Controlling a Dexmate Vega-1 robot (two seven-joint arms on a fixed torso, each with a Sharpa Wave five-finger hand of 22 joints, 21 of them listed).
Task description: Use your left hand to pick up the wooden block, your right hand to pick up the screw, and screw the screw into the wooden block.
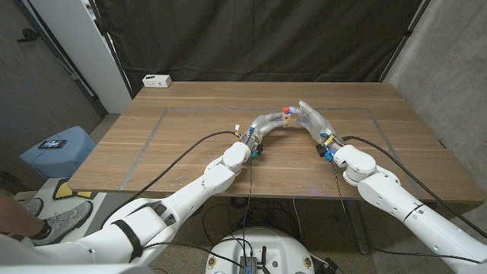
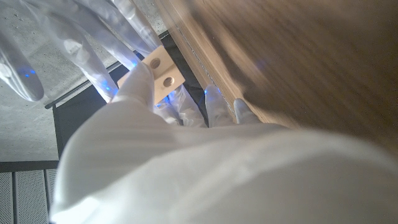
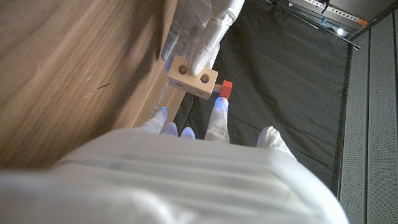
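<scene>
Pale wood, drilled with two holes, showed between the left hand's fingers: the wooden block was pinched and held up off the table, above its middle and toward the far edge, holes exposed, presumably to present a bore. The red-headed screw met the block's side, with the right hand's fingertips at its head, open and not gripping it. The left hand and right hand met there.
</scene>
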